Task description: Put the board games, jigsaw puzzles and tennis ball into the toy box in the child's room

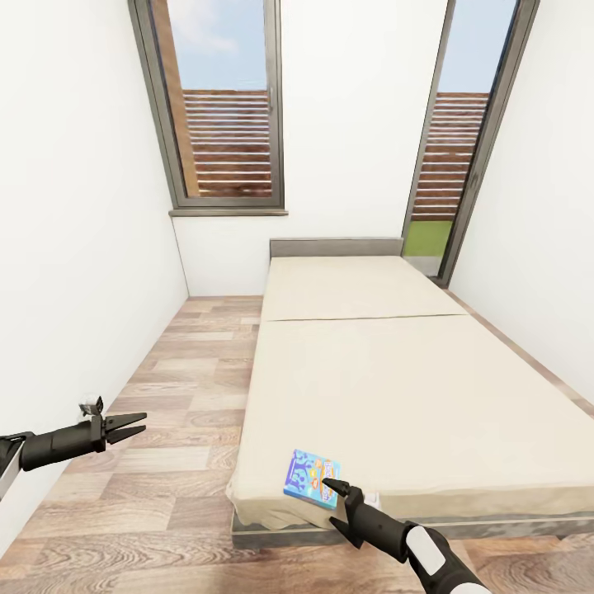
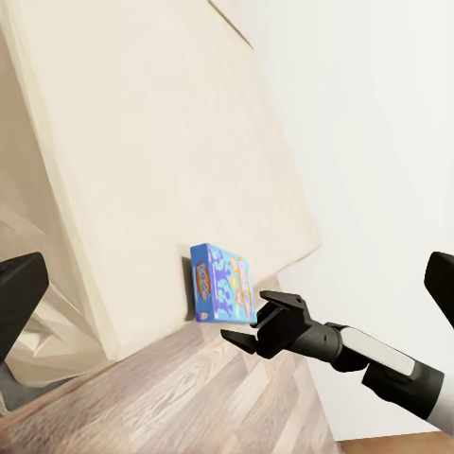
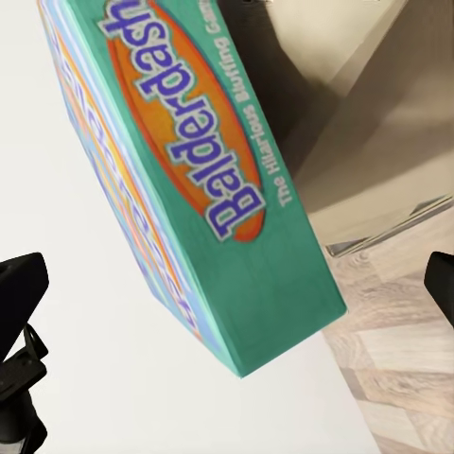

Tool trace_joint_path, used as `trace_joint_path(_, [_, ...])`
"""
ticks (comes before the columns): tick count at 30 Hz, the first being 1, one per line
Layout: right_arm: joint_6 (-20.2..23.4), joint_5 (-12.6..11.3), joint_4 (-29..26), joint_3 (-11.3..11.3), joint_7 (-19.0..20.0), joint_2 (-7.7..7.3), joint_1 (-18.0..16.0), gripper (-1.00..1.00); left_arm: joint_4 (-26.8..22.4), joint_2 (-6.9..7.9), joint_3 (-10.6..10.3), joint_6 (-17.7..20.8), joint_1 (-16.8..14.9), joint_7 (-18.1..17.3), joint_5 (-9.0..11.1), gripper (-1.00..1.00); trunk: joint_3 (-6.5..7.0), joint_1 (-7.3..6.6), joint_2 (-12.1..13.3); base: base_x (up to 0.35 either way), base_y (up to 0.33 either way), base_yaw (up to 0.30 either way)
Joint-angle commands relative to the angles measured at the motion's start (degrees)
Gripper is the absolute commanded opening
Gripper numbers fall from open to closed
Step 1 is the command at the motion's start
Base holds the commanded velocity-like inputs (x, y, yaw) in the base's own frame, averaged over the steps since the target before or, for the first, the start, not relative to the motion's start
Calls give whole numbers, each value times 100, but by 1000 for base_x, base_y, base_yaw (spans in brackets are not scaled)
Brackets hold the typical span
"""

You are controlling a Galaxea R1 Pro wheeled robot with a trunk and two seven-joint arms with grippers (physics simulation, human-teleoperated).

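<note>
One board game [image 1: 311,478], rt claw [image 1: 330,487] near it

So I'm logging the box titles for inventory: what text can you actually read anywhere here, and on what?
"Balderdash" stands on the orange oval on the green side of the board game box.
"The Hilarious Bluffing Gam..." runs beside the oval on that side, its end cut off by the picture's edge.
The print on the box's blue face is too small to read.
</note>
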Motion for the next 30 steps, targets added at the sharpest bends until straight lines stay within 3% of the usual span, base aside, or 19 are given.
trace_joint_path(1, [37, 2, -4, -35, 1, 6, -3, 100, -1, -4, 19, 60, -4, -34, -34, 100, -5, 0, -2, 45, 0, 0])
trace_joint_path(30, [37, 4, -4, -35, 2, 5, -3, 100, 1, -89, 19, 59, -4, -34, -37, 100, -5, 0, -2, 24, 0, 0])
